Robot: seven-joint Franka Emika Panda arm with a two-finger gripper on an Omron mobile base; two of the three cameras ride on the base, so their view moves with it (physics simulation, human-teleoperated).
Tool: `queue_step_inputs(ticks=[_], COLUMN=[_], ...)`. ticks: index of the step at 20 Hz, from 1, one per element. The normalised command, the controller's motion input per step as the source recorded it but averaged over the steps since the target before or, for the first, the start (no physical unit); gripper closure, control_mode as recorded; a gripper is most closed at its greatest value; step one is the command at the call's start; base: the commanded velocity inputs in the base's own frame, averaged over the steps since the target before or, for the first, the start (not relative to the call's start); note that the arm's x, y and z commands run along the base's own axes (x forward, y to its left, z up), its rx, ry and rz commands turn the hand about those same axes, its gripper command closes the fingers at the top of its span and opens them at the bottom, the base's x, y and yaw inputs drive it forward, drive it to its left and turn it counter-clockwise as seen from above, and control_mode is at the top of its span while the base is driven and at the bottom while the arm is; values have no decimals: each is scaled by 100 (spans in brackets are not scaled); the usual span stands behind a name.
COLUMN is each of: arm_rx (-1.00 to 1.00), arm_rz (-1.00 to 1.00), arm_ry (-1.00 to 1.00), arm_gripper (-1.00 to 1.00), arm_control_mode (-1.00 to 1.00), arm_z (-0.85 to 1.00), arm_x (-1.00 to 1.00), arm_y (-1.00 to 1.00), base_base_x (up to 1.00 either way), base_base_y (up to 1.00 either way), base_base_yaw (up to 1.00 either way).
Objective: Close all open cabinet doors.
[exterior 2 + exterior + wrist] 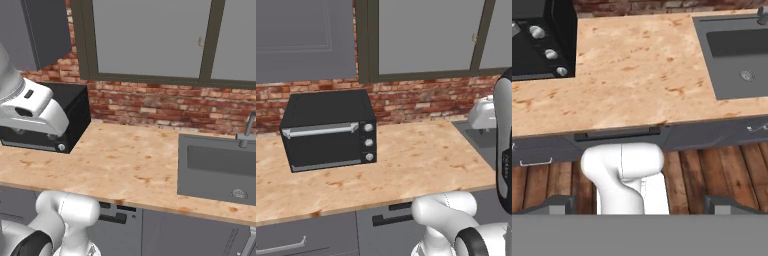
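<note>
A slate-grey upper cabinet door [306, 40] with a recessed panel fills the top left of the left base view, above the toaster oven. It faces the room flat, and its handle is out of frame. In the right base view the same cabinet [30, 30] shows a lighter front and a dark side at the top left; whether the door stands ajar I cannot tell. My gripper [642, 207] hangs high, back from the counter's front edge, and looks down on the counter. It is open, its fingertips [559, 204] wide apart with nothing between them.
A black toaster oven [328, 132] stands on the wooden counter [416, 160] at the left. A grey sink [220, 167] with a faucet [247, 130] is set in at the right. Dark-framed grey cabinet doors sit above the brick wall. Grey drawers [617, 135] run below the counter.
</note>
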Motion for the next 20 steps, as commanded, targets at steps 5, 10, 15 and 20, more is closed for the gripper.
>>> queue_step_inputs(ticks=[5, 10, 15, 20], arm_rx=[0, 0, 0, 0], arm_rz=[0, 0, 0, 0], arm_ry=[-1, 0, 0, 0], arm_gripper=[-100, -100, -100, -100], arm_control_mode=[-100, 100, 100, 100], arm_z=[0, 0, 0, 0], arm_x=[0, -7, 0, 0], arm_y=[0, 3, 0, 0], base_base_x=[0, -23, -86, -20], base_base_y=[0, 12, 57, 71], base_base_yaw=[0, 0, 28, 39])
